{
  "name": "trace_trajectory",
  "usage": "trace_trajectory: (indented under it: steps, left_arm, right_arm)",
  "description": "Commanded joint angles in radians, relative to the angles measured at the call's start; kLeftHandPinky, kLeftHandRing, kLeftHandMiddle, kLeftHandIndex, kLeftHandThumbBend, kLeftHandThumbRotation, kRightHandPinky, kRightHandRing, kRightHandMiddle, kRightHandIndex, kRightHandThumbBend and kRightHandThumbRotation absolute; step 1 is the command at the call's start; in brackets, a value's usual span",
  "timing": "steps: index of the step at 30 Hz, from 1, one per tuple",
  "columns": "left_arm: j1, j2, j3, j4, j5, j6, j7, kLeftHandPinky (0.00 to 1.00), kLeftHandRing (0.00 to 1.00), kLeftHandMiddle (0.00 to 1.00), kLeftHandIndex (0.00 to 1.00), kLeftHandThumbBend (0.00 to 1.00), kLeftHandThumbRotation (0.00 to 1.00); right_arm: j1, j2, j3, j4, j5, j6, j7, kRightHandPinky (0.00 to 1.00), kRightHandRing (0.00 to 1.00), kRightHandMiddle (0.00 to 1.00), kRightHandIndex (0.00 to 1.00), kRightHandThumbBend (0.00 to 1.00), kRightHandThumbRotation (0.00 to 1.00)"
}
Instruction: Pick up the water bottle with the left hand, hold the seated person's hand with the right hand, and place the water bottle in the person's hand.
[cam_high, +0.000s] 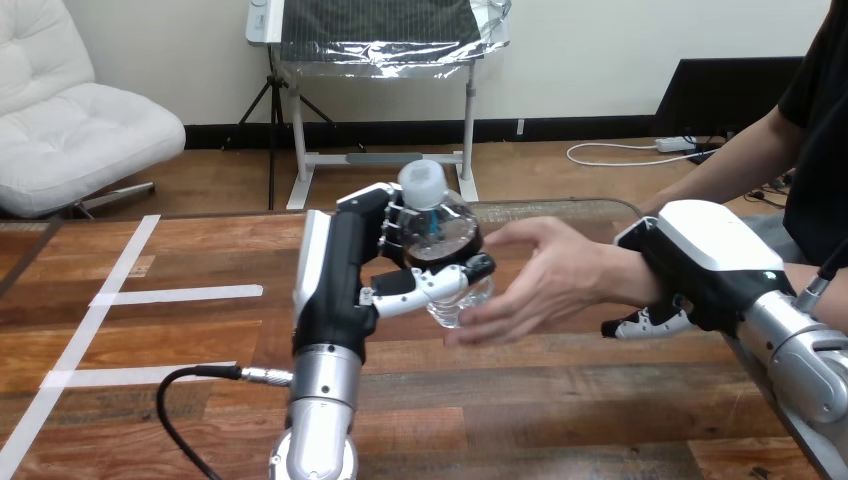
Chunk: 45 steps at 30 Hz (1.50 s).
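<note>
Head view: left hand (345, 275) wraps its fingers and thumb round the clear plastic water bottle (440, 225), dark label unreadable, at 9 o'clock of the person's open hand (545, 282); right hand (700, 262) curls round the person's wrist at 3 o'clock.

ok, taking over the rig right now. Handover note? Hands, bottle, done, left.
Left robot hand: shut on the clear plastic water bottle with a white cap, cap up, held above the wooden table.
Right robot hand: over the person's wrist, fingers curled under it.
Person's hand: open, palm towards the bottle, fingertips by its base; contact unclear.
Done: bottle picked up, wrist held, bottle at the open hand.
Left: seat the bottle in the palm, then release the left robot hand.
</note>
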Motion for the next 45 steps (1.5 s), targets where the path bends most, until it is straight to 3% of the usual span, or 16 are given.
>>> trace_trajectory:
  steps: [1, 12, 26, 39, 45]
  left_arm:
    - [-0.092, -0.066, -0.018, -0.067, -0.007, -0.002, 0.002, 0.36, 0.39, 0.43, 0.45, 0.73, 0.0]
    - [-0.099, -0.074, -0.044, -0.046, -0.018, -0.029, 0.003, 0.36, 0.39, 0.43, 0.46, 0.72, 0.0]
    - [-0.108, -0.091, -0.078, -0.033, -0.012, -0.034, 0.008, 0.35, 0.39, 0.42, 0.45, 0.72, 0.0]
    - [-0.113, -0.108, -0.109, -0.037, -0.012, -0.02, 0.01, 0.35, 0.39, 0.43, 0.46, 0.72, 0.0]
    - [-0.118, -0.113, -0.118, -0.023, -0.009, -0.04, 0.012, 0.35, 0.39, 0.43, 0.46, 0.71, 0.0]
  right_arm:
    - [-0.015, -0.023, -0.053, -0.021, 0.004, 0.01, -0.034, 0.15, 0.21, 0.28, 0.33, 0.69, 0.0]
    - [0.0, -0.022, -0.064, -0.095, 0.014, 0.057, 0.017, 0.15, 0.21, 0.29, 0.34, 0.69, 0.0]
    - [-0.002, -0.031, -0.058, -0.117, -0.021, 0.025, -0.021, 0.16, 0.23, 0.31, 0.34, 0.74, 0.0]
    - [-0.008, -0.021, -0.061, -0.117, -0.02, 0.024, -0.014, 0.18, 0.24, 0.32, 0.34, 0.75, 0.0]
    - [-0.007, -0.017, -0.063, -0.125, -0.014, 0.033, -0.002, 0.19, 0.25, 0.33, 0.34, 0.76, 0.0]
